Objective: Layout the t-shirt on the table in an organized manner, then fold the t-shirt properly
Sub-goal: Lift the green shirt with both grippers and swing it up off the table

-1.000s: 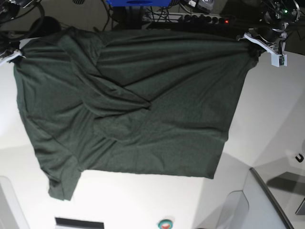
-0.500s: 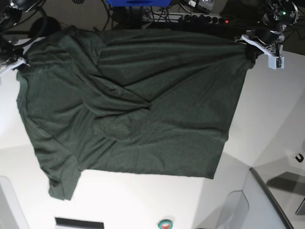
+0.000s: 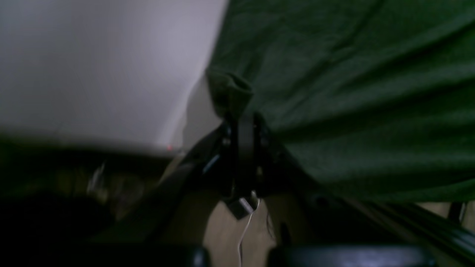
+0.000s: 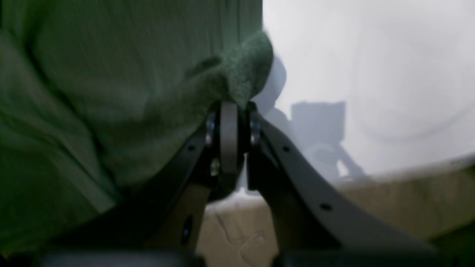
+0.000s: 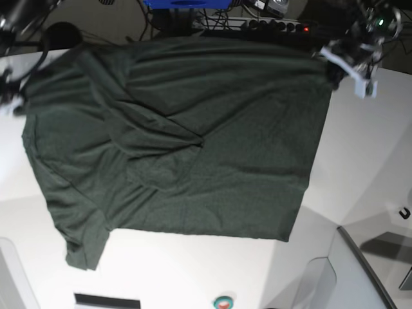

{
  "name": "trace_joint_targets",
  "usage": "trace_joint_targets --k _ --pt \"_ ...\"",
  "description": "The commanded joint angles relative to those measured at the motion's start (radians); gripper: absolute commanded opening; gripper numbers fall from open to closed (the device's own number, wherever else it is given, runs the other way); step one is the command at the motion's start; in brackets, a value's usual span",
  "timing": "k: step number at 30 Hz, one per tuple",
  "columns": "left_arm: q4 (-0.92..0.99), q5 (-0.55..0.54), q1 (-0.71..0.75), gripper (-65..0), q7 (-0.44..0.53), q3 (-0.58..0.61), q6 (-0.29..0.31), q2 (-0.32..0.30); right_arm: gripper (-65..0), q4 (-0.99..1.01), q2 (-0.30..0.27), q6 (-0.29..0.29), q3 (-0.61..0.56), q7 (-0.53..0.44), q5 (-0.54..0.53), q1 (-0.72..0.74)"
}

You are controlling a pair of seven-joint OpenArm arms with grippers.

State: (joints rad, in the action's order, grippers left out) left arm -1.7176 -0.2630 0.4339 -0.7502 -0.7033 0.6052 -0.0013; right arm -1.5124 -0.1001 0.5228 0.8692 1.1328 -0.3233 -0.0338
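Both jaws clamped tight on cloth. Left gripper [image 3: 240,111]: fingers pressed together at mid frame of its wrist view, a small bunched nub of the t-shirt [image 3: 352,92] poking out above the tips. Right gripper [image 4: 232,105]: same story, fingers pinched at mid frame, a rolled wad of hem sitting on top of them.

In the base view the left gripper [image 5: 335,67] sits at the upper right of the frame, on the shirt's far corner; the right gripper [image 5: 14,96] is at the upper left edge, blurred, on the opposite far corner. So 2 corners held, cloth stretched between them.

Handling, judged: thin soft knit, light, no stiffness at all. It drapes and wrinkles, sags between the 2 grips, slides easily on the smooth top. Not fragile. Best hold is on hem corners or shoulder seams, where doubled fabric gives the fingers more to bite; a pinch mid-panel would just tent it.

Look: t-shirt [image 5: 180,148] is plain dark green, no print, fills most of the frame on the white table [image 5: 360,161]. Diagonal folds run through the centre, a crumpled patch left of middle, 1 sleeve hanging toward the lower left. Far edge reaches the table's back edge at the top. Not yet flat.
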Motion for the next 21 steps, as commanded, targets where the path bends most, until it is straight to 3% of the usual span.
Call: trace_joint_targets --k 1,5,8,10,15,21 --pt "-0.019 0.014 -0.028 -65.0 0.019 0.029 -0.018 -0.007 -64.8 0.023 -0.036 -0.026 -0.021 -0.021 -0.009 0.042" --pt "-0.011 0.127 -0.157 -65.0 0.008 0.141 -0.034 -0.007 -64.8 0.224 -0.128 -0.066 -0.107 -0.064 -0.006 0.214" --pt "0.028 0.212 -0.323 -65.0 -0.102 0.224 -0.035 -0.006 -64.8 0.457 -0.214 -0.158 -0.216 -0.153 -0.006 0.384" --pt "0.086 0.255 -0.439 -65.0 -0.151 0.270 -0.035 -0.004 -64.8 0.599 -0.260 -0.188 -0.288 -0.241 -0.006 0.484" --pt "0.314 0.359 -0.762 -65.0 -0.151 0.342 -0.037 0.002 -64.8 0.924 -0.338 -0.192 -0.477 -0.462 -0.007 0.777" --pt "0.422 0.371 -1.062 -65.0 -0.150 0.331 -0.037 0.025 -64.8 0.904 -0.381 -0.181 -0.523 -0.498 -0.009 0.978"
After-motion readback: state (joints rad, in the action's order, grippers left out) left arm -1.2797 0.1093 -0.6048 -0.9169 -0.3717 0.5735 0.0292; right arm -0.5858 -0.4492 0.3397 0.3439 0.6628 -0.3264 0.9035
